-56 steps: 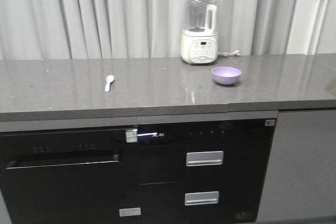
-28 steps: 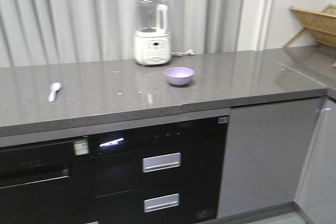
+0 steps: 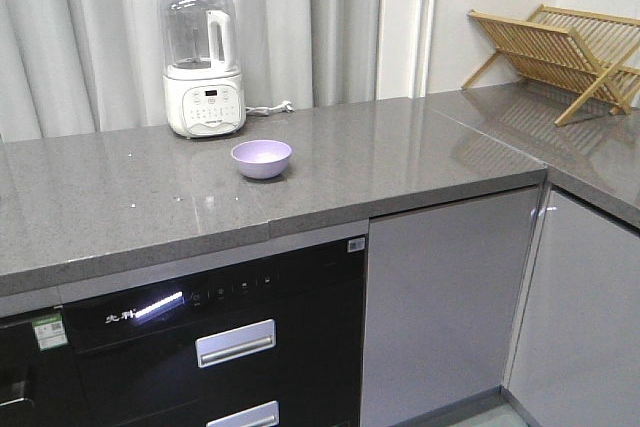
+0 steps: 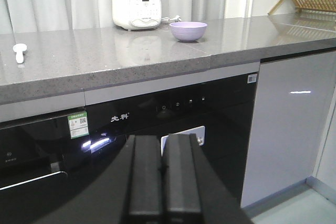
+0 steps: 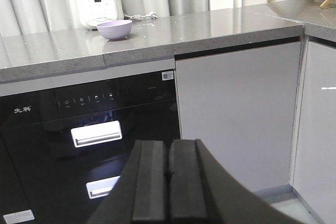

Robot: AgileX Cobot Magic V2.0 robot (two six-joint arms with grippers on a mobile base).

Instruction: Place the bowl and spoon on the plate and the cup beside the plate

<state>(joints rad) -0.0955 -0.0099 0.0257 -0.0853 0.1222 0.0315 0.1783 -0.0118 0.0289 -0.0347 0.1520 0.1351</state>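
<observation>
On the counter (image 3: 400, 157) sit one bowl (image 3: 261, 158) and one spoon (image 4: 19, 53), with left gripper (image 4: 161, 153) and right gripper (image 5: 168, 158) both closed, empty.

Bowl (image 3: 261, 158): small, round, lavender-purple, matte; upright with its mouth up and empty, on the grey countertop (image 3: 420, 152), just in front and to the right of the white blender (image 3: 203, 62) and apart from it. Spoon (image 4: 19, 52): small, pale blue-white plastic, short handle; seen only in the left wrist view, lying flat on the same countertop, well to the left of the bowl. Scoop orientation too small to tell.
</observation>
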